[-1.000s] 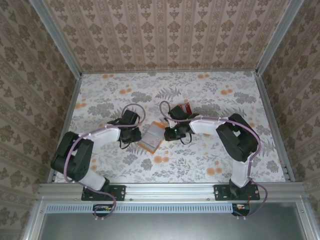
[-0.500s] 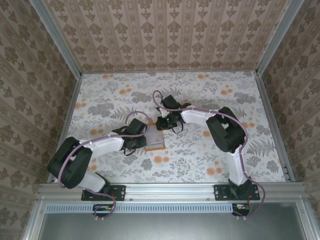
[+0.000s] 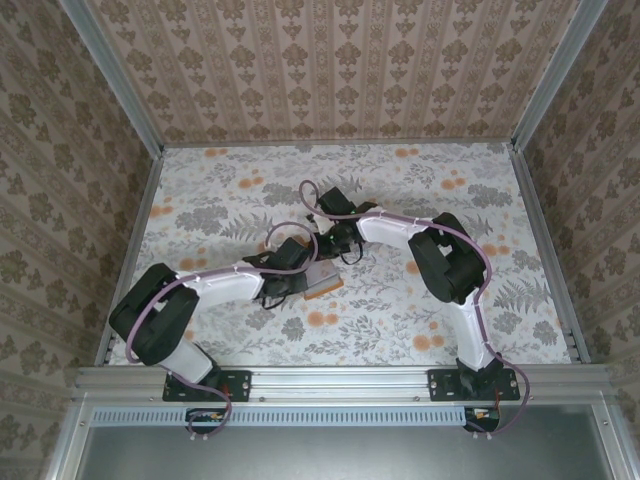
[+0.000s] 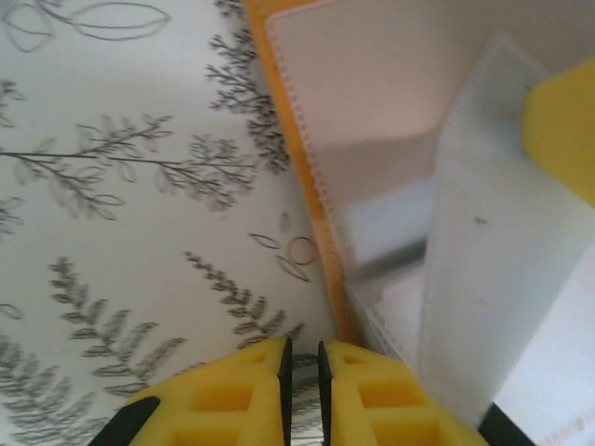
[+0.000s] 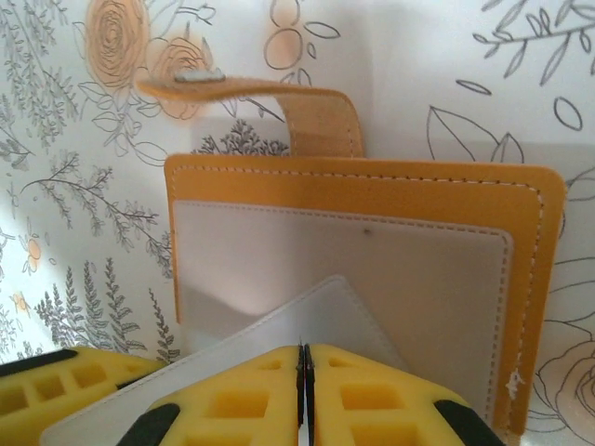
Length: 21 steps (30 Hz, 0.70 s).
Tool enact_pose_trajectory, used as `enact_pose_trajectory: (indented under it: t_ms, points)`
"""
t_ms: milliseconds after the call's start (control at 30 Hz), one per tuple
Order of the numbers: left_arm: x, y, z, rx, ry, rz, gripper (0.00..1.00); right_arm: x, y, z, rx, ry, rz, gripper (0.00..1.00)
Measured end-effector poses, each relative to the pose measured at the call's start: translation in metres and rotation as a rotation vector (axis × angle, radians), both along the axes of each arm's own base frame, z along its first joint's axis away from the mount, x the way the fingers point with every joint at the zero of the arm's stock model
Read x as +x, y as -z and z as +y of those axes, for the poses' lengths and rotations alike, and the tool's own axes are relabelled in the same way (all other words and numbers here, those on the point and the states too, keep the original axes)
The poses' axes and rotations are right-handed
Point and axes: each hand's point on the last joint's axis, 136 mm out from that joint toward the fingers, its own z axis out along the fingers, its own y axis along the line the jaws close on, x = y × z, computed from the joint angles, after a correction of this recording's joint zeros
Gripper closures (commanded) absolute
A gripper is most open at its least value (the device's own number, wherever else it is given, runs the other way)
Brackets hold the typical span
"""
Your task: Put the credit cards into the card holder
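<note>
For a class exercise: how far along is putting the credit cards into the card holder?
Done: the card holder lies open. In hand: the right claw pinches a pale sheet over its lining; the left claw sits at its edge. Left: seating cards; whether that sheet is card or sleeve is unclear.
</note>
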Motion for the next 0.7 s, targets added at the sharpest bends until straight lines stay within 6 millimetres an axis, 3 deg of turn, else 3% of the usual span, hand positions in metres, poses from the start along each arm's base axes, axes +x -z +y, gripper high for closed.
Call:
enact_pose_trajectory:
  t_ms: [200, 433, 700]
  points:
    - [-0.005, -0.002, -0.018, -0.049, 0.036, 0.000, 0.76, 0.004, -0.006, 0.001, 0.007, -0.005, -0.012, 0.88]
    - [-0.004, -0.012, -0.019, -0.057, 0.039, -0.022, 0.68, 0.011, -0.012, -0.012, 0.001, 0.010, -0.015, 0.83]
    - [0.006, -0.074, 0.002, -0.114, -0.021, -0.209, 0.62, 0.031, -0.081, -0.051, 0.059, 0.101, -0.153, 0.80]
